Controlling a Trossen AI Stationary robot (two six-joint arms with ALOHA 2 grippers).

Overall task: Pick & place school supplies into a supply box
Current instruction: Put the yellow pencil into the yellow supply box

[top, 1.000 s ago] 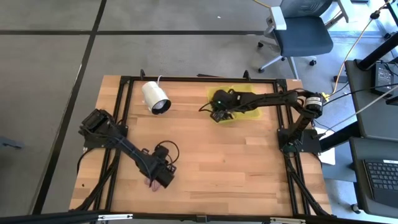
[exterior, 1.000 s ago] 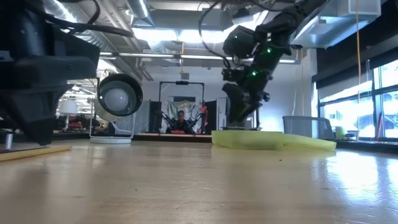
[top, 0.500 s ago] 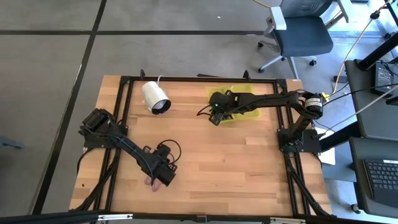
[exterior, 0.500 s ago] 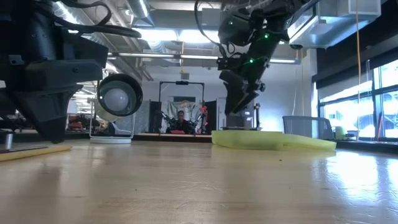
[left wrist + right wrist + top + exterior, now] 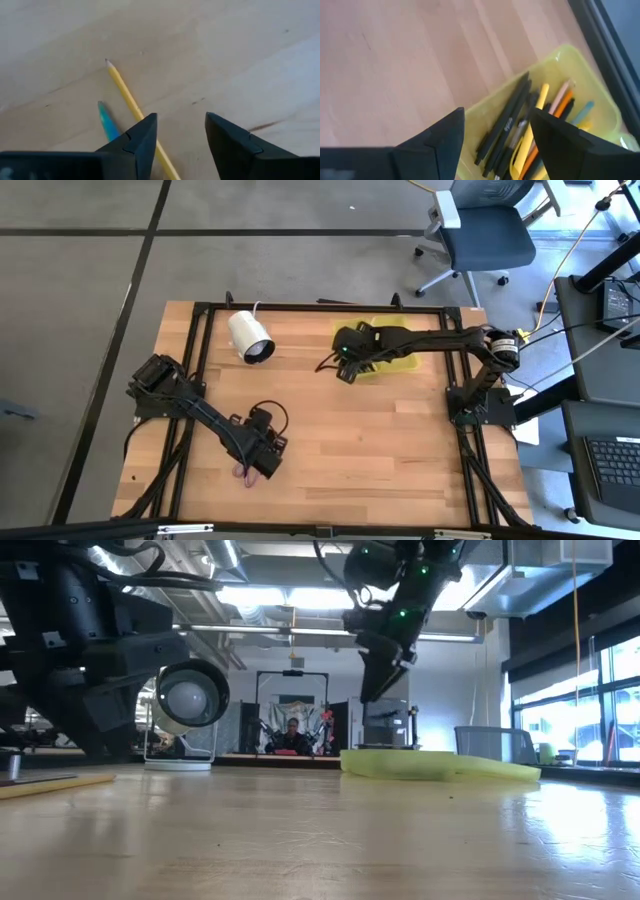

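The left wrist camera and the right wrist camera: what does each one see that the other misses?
Only the left wrist view shows a yellow pencil and a blue pen lying loose on the table, under the open left gripper. Only the right wrist view shows the supply box holding pens and pencils, beyond the open right gripper. Both show the wooden table.

Pens (image 5: 512, 125) in supply box (image 5: 580, 65)

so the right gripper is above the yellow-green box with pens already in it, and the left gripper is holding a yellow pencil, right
Not quite. The left gripper is open and holds nothing: in the left wrist view the yellow pencil lies on the table beside a blue pen. The rest stands: the right gripper is above the yellow-green box, with pens already in it.
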